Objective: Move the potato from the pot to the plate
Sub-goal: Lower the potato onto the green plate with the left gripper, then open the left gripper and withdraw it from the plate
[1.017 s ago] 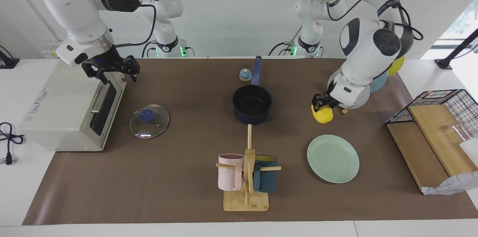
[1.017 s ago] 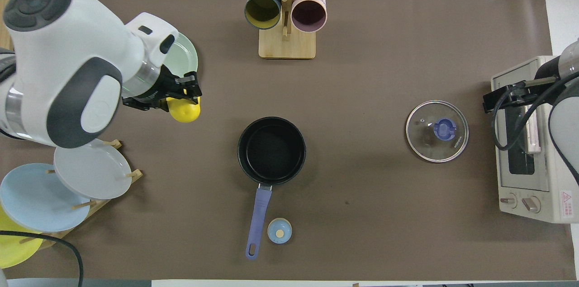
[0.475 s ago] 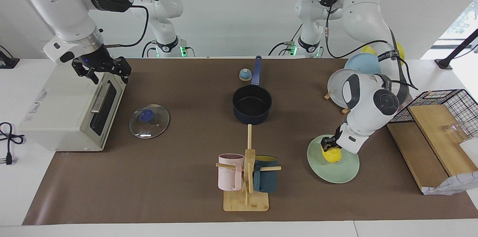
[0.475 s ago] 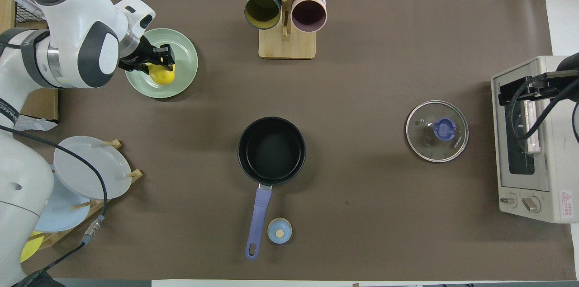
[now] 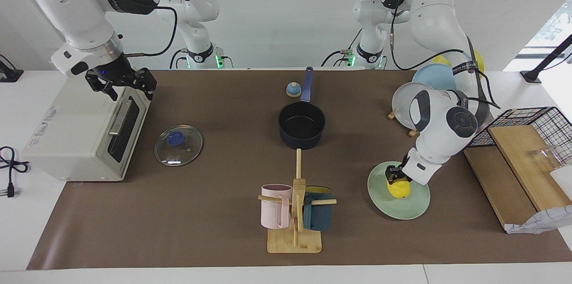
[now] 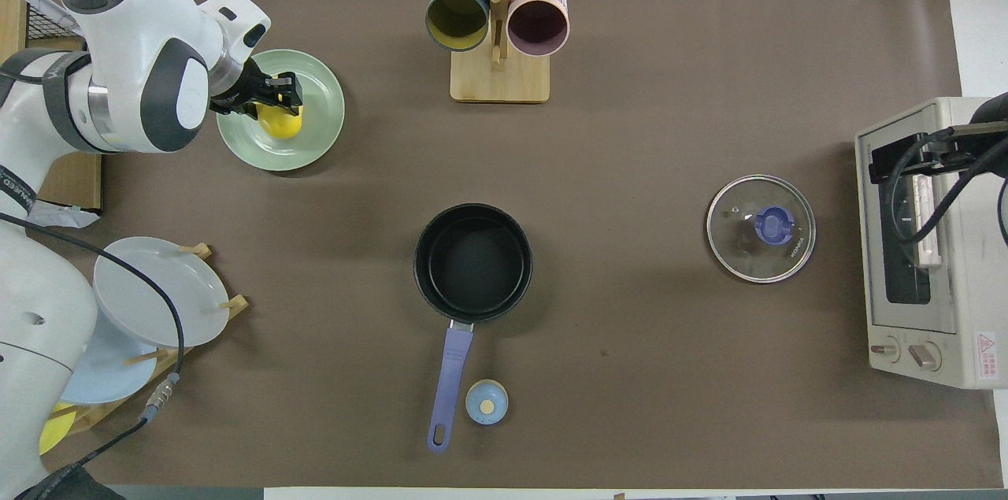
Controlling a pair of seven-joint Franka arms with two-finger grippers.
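Our left gripper (image 5: 395, 177) is clamped on the potato (image 5: 399, 188), which sits low over the middle of the mint-green plate (image 5: 398, 205); whether the potato already touches the plate we cannot tell. The plate lies toward the left arm's end of the brown mat, near the mat's edge farthest from the robots. The pot (image 5: 301, 125) stands in the middle of the mat, its black inside holding nothing, its handle pointing to the robots' edge. The glass lid (image 5: 178, 145) lies flat toward the right arm's end, beside the toaster oven (image 5: 85, 129).

Our right gripper (image 5: 119, 82) waits with its jaws wide apart over the toaster oven's top edge.

A second ago the potato hung in the air near the plate rack (image 5: 418, 105), short of the plate; since then we have carried it over the plate, and in the last half second it has barely shifted. The right gripper has drawn slightly back over the oven.

The left wrist covers part of the plate in the overhead view.
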